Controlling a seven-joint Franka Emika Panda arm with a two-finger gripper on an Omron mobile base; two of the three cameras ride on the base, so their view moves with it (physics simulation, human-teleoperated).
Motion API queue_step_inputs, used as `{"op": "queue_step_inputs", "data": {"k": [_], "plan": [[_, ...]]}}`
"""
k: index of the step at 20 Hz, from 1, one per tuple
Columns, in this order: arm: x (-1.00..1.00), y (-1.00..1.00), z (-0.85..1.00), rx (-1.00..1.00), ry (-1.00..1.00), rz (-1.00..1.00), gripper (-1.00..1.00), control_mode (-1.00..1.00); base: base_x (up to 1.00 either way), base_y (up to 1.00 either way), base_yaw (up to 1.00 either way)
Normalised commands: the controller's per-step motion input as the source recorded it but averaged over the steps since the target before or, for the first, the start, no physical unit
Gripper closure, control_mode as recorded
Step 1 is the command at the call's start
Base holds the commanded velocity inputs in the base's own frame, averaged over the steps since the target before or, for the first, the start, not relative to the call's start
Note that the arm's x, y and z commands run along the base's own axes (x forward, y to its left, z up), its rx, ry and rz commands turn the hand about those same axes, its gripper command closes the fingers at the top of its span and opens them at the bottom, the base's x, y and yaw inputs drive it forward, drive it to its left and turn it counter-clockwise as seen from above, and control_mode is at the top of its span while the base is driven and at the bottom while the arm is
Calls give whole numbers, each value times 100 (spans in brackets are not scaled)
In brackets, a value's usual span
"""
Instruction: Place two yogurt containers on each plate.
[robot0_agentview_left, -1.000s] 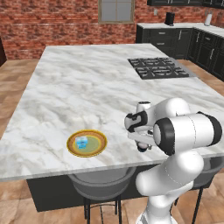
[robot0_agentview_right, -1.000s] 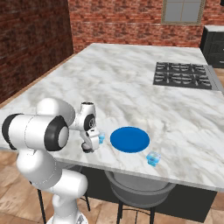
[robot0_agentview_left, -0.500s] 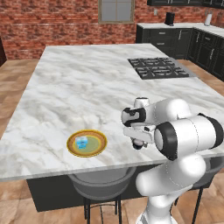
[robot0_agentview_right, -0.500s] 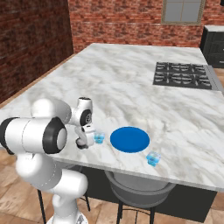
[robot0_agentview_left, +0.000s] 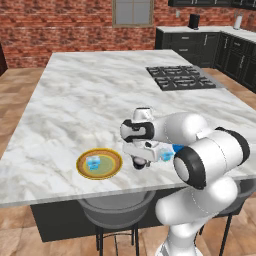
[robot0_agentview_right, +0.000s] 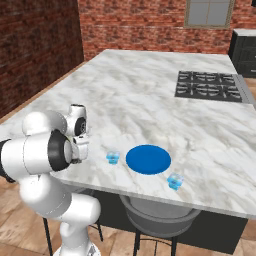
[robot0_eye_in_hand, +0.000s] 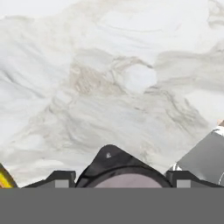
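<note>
My gripper (robot0_agentview_left: 140, 162) hangs just above the counter, shut on the dark grey-black yogurt container (robot0_eye_in_hand: 113, 164), which has a pale top and sits between the two fingertips (robot0_eye_in_hand: 61, 177). The yellow-rimmed plate (robot0_agentview_left: 113, 170) lies to its left and holds one pale blue yogurt container (robot0_agentview_left: 93, 162); its rim (robot0_eye_in_hand: 4, 181) shows at the hand view's lower left. The solid blue plate (robot0_agentview_right: 148, 159) is bare. A second pale blue container (robot0_agentview_right: 113, 157) stands on the counter just left of it, and a third (robot0_agentview_right: 174, 181) stands at its near right.
The marble island counter (robot0_agentview_left: 100, 100) stretches far back, with a black stove top (robot0_agentview_left: 180, 77) at the far right. The front edge runs close under both plates. A grey stool (robot0_agentview_left: 117, 207) stands below the edge. Dark cabinets (robot0_agentview_left: 210, 47) line the back wall.
The hand has carried the dark container leftward, away from the blue plate and toward the yellow-rimmed plate. The pale blue containers and both plates have stayed put.
</note>
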Motion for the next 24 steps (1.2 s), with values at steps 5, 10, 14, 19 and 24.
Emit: {"op": "queue_step_inputs", "data": {"k": [5, 10, 14, 19, 24], "plan": [[19, 78, 4, 0, 4, 0, 100, -100, 0, 0, 0], [31, 35, 0, 0, 4, 0, 100, -100, 0, 0, 0], [28, 20, 0, 0, 1, 0, 100, -100, 0, 0, 0], [36, 16, -3, 0, 0, 0, 100, -100, 0, 0, 0], [19, 33, -6, 0, -3, 0, 100, -100, 0, 0, 0]]}}
